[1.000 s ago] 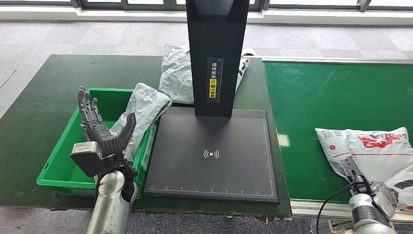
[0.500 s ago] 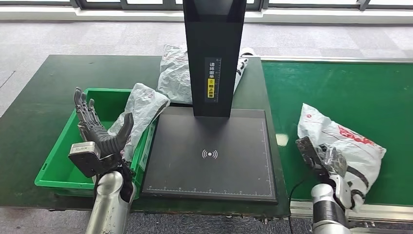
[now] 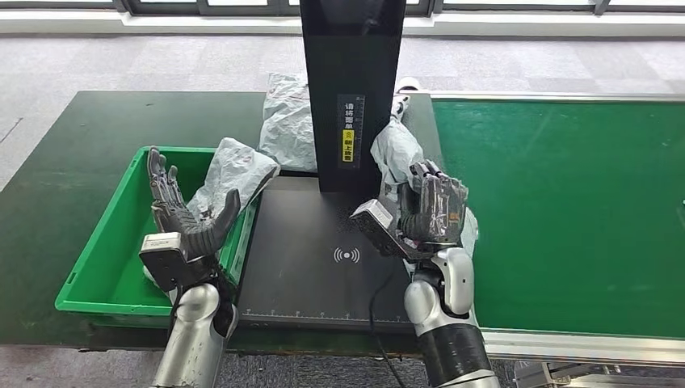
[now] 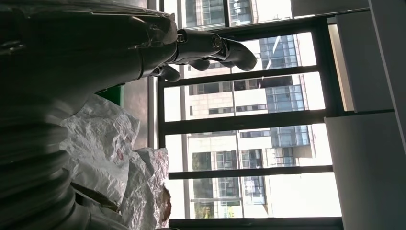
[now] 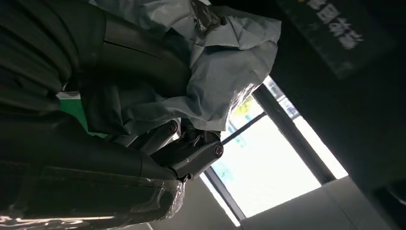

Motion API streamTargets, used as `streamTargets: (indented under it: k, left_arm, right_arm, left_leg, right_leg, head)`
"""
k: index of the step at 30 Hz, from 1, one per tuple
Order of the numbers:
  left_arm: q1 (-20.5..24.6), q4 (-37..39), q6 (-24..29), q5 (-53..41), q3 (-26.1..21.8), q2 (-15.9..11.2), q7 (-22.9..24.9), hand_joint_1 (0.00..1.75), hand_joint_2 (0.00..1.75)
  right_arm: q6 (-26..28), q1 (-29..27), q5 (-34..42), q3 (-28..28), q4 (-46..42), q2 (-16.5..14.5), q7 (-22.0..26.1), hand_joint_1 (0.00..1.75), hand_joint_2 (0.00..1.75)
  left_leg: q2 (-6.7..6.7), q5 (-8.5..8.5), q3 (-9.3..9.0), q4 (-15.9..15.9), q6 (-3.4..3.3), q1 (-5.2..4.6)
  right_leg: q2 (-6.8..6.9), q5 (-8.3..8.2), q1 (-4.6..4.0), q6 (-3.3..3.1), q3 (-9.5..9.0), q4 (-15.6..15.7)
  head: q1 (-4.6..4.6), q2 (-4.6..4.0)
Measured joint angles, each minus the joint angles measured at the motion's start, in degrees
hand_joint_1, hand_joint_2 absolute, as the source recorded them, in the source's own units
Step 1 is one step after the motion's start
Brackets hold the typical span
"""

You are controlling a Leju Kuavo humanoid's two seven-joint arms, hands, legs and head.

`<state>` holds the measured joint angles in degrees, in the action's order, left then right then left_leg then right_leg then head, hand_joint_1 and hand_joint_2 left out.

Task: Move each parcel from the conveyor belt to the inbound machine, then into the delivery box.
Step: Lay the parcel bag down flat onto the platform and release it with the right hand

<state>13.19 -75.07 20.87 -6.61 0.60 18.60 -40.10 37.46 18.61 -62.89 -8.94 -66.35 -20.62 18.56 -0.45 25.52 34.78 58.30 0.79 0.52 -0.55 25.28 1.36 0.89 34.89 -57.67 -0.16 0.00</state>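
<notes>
My right hand (image 3: 432, 212) grips a white plastic parcel (image 3: 396, 153) and holds it up over the right side of the inbound machine's black scan plate (image 3: 323, 267), beside the black column (image 3: 351, 89). The right wrist view shows the crumpled parcel (image 5: 225, 67) clamped in my fingers (image 5: 191, 148). My left hand (image 3: 182, 218) stands open, fingers up, over the right wall of the green delivery box (image 3: 101, 259). One grey parcel (image 3: 234, 170) leans on that box's right rim. Another parcel (image 3: 287, 121) lies behind the column. The conveyor belt (image 3: 565, 210) carries nothing in view.
The dark green table (image 3: 56, 153) bears the box and the machine. The left wrist view shows crumpled parcels (image 4: 115, 158) below my open fingers (image 4: 210, 45), with windows behind. Grey floor lies beyond the table's far edge.
My right hand has lifted the parcel off the belt and carried it left to the scan plate. My left hand has shifted slightly right.
</notes>
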Motion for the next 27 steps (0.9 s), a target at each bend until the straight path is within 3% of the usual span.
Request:
streamTargets:
  k: [6,7,9,10,11,13,18,27]
  left_arm:
    - [0.3,1.0,0.1,-0.1,0.9,0.0,0.0,0.0,1.75]
    - [0.3,1.2,0.1,-0.1,0.9,0.0,0.0,0.0,1.75]
    - [0.4,1.5,0.2,-0.1,1.1,0.0,0.0,0.0,1.75]
    - [0.5,1.7,0.3,0.0,1.2,0.0,0.0,0.0,1.75]
    - [0.6,1.8,0.4,0.0,1.4,0.0,0.0,0.0,1.75]
    - [0.7,2.1,0.8,0.1,2.0,0.0,0.0,0.0,1.75]
    - [0.9,2.4,1.8,-0.1,2.6,0.0,0.0,0.0,1.75]
    - [0.9,2.4,1.9,-0.2,2.7,0.0,0.0,0.0,1.75]
  right_arm:
    - [1.3,1.6,5.0,-4.6,1.1,-0.5,2.6,1.75,1.75]
    - [1.0,1.9,5.6,-5.0,1.6,-0.5,2.5,1.61,1.75]
    - [0.0,3.3,7.2,-5.8,3.8,-0.6,1.7,0.73,1.75]
    - [-0.7,4.4,8.6,-6.2,5.8,-0.6,1.1,0.3,1.31]
    - [-1.2,5.8,10.2,-6.7,8.3,-0.6,0.3,0.0,0.87]
    - [-2.0,8.5,14.2,-7.9,14.2,-0.7,-0.9,0.0,0.0]
    - [-1.9,11.9,23.4,-10.5,25.1,-0.8,0.9,0.0,0.0]
    - [-1.9,13.6,25.1,-10.8,31.5,-0.8,3.7,0.0,0.0]
  left_leg:
    - [0.02,0.0,0.0,0.0,0.01,0.01]
    - [0.02,0.0,0.0,0.0,0.01,0.01]
    - [0.02,0.0,0.0,0.0,0.01,0.01]
    - [0.04,0.0,-0.01,0.0,0.01,0.01]
    - [0.05,-0.01,-0.01,0.0,0.01,0.01]
    - [0.03,-0.03,-0.02,0.0,0.03,0.01]
    - [-0.03,-0.06,-0.02,0.0,0.03,0.01]
    - [-0.02,-0.04,-0.01,0.0,0.05,0.01]
  right_leg:
    - [-0.01,-0.02,-0.01,-0.03,0.01,0.0]
    - [-0.01,-0.02,-0.02,-0.03,0.01,0.0]
    - [-0.01,-0.02,-0.02,-0.03,0.02,0.0]
    - [-0.01,-0.02,-0.02,-0.03,0.02,0.0]
    - [-0.02,-0.02,-0.02,-0.03,0.02,0.0]
    - [0.0,-0.03,-0.02,-0.03,0.0,0.0]
    - [0.02,-0.06,-0.01,-0.01,-0.02,0.0]
    - [0.0,-0.05,-0.01,-0.02,0.01,0.0]
  head:
    - [0.01,-0.02]
    - [0.01,-0.02]
    - [0.01,-0.02]
    - [0.01,-0.02]
    - [0.01,-0.02]
    - [0.01,-0.02]
    - [0.01,0.0]
    - [0.01,-0.01]
